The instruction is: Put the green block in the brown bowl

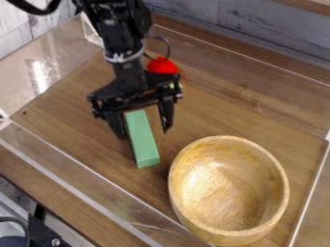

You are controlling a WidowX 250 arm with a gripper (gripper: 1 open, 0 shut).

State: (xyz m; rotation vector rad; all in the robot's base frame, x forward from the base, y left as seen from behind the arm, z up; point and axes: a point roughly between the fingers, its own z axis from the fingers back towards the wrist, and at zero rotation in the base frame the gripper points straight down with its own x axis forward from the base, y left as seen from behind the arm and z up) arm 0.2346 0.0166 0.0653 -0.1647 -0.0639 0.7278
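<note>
The green block (143,142) is a long, flat mint-green bar lying on the wooden table, left of the brown bowl (229,185). The bowl is large, round and light wood, with nothing inside, at the lower right. My gripper (134,113) points straight down over the far end of the block. Its two black fingers (167,111) stand wide apart, one on each side of that end. The jaws are open and grip nothing. The block's far end is partly hidden behind the gripper.
A red strawberry-like toy (161,67) lies behind the gripper. A clear plastic wall (77,188) borders the table's front and left. A white wire stand at the back left is mostly hidden by the arm.
</note>
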